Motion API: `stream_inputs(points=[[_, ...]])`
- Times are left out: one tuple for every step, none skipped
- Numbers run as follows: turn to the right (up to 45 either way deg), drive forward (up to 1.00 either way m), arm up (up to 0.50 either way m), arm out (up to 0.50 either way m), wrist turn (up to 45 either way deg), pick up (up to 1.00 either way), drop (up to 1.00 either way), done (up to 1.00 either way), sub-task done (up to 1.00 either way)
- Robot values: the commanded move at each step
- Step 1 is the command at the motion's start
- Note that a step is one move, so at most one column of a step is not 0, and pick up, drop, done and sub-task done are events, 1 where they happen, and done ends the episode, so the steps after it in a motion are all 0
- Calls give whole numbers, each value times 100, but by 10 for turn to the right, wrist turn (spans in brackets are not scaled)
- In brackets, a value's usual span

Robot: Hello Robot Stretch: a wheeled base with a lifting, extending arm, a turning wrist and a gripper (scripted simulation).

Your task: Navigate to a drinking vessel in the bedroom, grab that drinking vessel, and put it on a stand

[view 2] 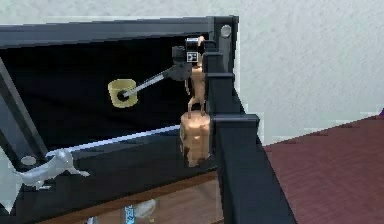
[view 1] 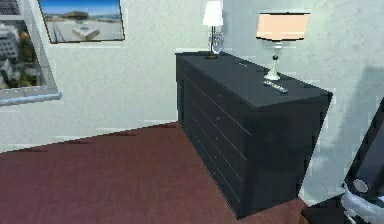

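The thin fingers [view 2: 155, 78] are grey, and at their far end is a pale yellow round thing [view 2: 122, 92] with a dark centre. Behind the fingers the panel [view 2: 80, 70] is black. Just right of them the two small squares [view 2: 188, 50] are white with black marks, and below those hangs a tan, coppery piece [view 2: 196, 135]. Well below the fingers lies a silvery white thing [view 2: 50, 170]. The dresser [view 1: 230, 130] is blue-black, with a peach-shaded lamp [view 1: 281, 28] and a white-shaded lamp [view 1: 213, 14]. The floor [view 1: 100, 180] is red-brown.

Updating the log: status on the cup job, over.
Jaws hold a pale yellow cup, hanging clear against a dark frame. Not yet set down. Brown upright figure stands close by the arm.
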Motion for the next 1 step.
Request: stream_inputs(points=[[0, 0, -6, 0, 0, 0, 0, 0, 0]])
